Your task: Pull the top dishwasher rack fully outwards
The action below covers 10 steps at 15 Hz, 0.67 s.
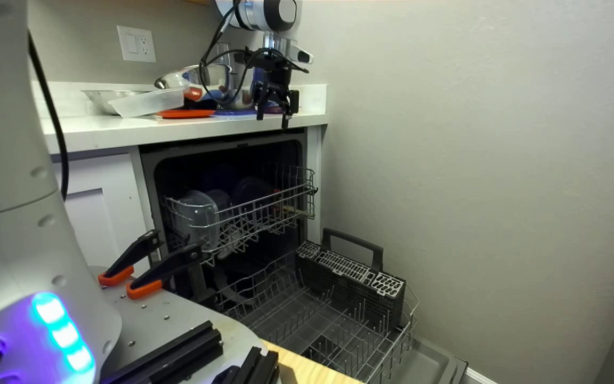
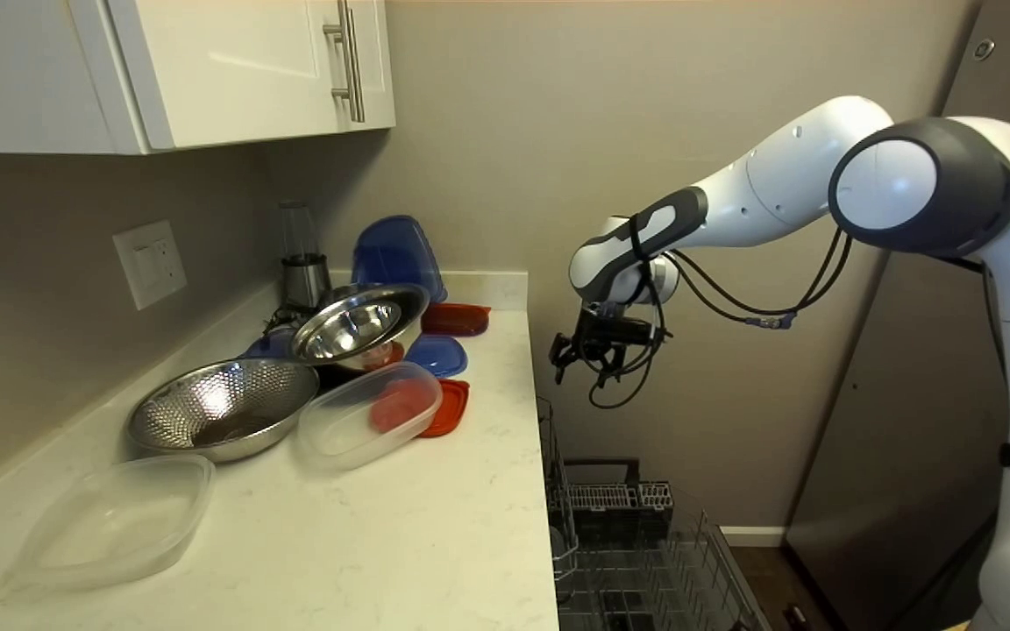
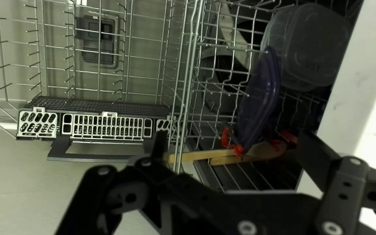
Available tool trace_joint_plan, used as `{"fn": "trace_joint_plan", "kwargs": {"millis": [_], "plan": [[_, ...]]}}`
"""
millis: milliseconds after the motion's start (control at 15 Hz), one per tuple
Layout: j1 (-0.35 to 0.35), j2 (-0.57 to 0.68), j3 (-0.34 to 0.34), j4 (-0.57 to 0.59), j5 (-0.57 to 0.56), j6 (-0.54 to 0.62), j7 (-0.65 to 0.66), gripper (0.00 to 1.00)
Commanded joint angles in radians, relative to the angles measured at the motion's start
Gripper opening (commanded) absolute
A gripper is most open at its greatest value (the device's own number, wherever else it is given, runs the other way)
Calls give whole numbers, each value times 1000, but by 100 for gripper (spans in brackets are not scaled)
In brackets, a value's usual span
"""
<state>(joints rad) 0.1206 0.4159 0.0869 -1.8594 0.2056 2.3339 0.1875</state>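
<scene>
Past the front edge of the white stone countertop (image 2: 435, 526), the black metal claw (image 1: 274, 118) gapes wide, empty; probably, depth unclear, to reach the silvery wire top rack (image 1: 256, 214).

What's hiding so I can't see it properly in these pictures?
Back of the top rack: in an exterior view, lost in the dark; wrist view, the countertop covers it.
Inside of the cutlery basket: wrist view, hidden under its slotted top.
Rest of the lower rack: in an exterior view, cut off by the bottom edge.
Small thing on the floor: same edge cuts it; too dark to name.
</scene>
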Motion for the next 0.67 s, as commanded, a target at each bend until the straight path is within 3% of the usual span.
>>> {"fn": "trace_joint_plan", "kwargs": {"millis": [0, 600], "plan": [[-1, 30, -3, 20, 4, 4, 21, 100], [-78, 241, 39, 54, 194, 117, -12, 100]]}}
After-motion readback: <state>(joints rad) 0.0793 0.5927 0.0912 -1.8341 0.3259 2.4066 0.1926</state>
